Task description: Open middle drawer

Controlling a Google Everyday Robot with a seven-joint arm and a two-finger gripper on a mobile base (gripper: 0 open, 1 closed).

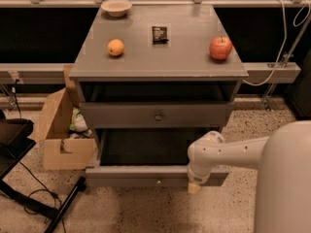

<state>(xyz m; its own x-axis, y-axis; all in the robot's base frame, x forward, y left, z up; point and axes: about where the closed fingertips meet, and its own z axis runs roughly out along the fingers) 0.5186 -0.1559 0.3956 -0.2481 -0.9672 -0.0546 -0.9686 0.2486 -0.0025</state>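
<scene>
Seemingly the middle drawer (pixel 126 176) is partly out; the gripper (pixel 194 187) sits at its front's right end, grip width impossible to tell. Next: pull the drawer further out.

You see the middle drawer (pixel 126 176) pulled out of the grey cabinet (pixel 184 62), its dark interior exposed, while the taller drawer (pixel 199 114) above it sits shut. The gripper (pixel 194 187) points down at the right part of the open drawer's front panel, right of its knob (pixel 158 181). On top rest a bowl (pixel 116 7), an orange (pixel 115 47), a dark packet (pixel 160 34) and a red apple (pixel 220 48).
</scene>
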